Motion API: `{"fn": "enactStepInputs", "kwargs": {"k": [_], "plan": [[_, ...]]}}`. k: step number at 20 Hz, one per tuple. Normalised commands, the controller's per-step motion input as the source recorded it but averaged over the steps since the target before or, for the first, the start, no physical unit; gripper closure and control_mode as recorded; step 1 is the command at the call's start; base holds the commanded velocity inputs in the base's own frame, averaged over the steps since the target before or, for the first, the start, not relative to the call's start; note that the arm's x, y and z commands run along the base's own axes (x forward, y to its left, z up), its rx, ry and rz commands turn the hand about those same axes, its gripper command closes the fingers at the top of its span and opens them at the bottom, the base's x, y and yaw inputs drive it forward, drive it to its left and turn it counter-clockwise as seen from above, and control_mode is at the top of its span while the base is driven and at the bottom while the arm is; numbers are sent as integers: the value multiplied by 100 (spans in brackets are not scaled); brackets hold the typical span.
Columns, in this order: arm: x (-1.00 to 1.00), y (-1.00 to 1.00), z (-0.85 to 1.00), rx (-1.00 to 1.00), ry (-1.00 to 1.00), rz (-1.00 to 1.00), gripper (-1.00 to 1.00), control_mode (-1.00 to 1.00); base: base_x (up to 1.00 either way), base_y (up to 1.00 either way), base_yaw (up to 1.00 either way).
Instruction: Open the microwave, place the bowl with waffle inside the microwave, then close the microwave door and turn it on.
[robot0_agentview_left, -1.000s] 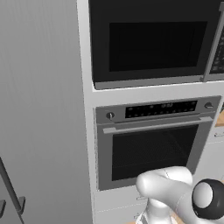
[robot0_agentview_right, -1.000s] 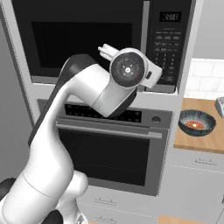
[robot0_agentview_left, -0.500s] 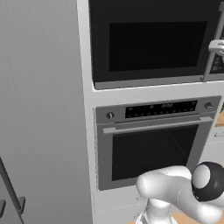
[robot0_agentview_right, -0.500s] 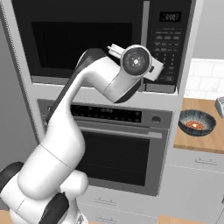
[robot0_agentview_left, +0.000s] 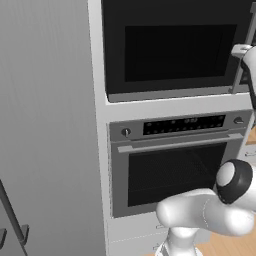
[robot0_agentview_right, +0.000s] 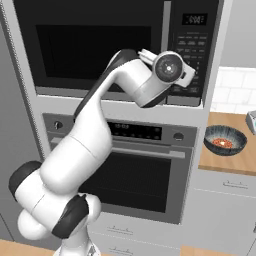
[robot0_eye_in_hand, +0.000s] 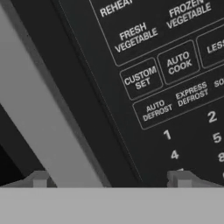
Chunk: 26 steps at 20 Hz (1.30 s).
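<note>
The microwave door is shut, so nothing is done yet: opening, loading, closing and starting all remain. The bowl with its waffle waits on the worktop near its front edge. Up at the door's handle beside the keypad, well apart from the bowl, the tool has its fingers spread wide, gripping nothing.

Black microwave, white keypad lettering; blue-grey streaked bowl, orange waffle.

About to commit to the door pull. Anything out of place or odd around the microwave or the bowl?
Nothing stands out. The microwave door is shut, the bowl sits upright on the counter holding the waffle, nothing spilled.
</note>
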Motion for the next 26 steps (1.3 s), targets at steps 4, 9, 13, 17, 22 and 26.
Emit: {"fn": "enactStepInputs", "kwargs": {"k": [4, 9, 13, 17, 22, 26], "plan": [[48, -1, -13, 0, 0, 0, -100, -100, 0, 0, 0], [17, 0, -8, 0, 0, 0, 100, -100, 0, 0, 0], [0, 0, 0, 0, 0, 0, 100, -100, 0, 0, 0], [-4, 0, 0, 0, 0, 0, 100, -100, 0, 0, 0], [-69, 0, 0, 0, -6, 3, 100, -100, 0, 0, 0], [-100, 0, 5, 0, -21, 8, 100, -100, 0, 0, 0]]}}
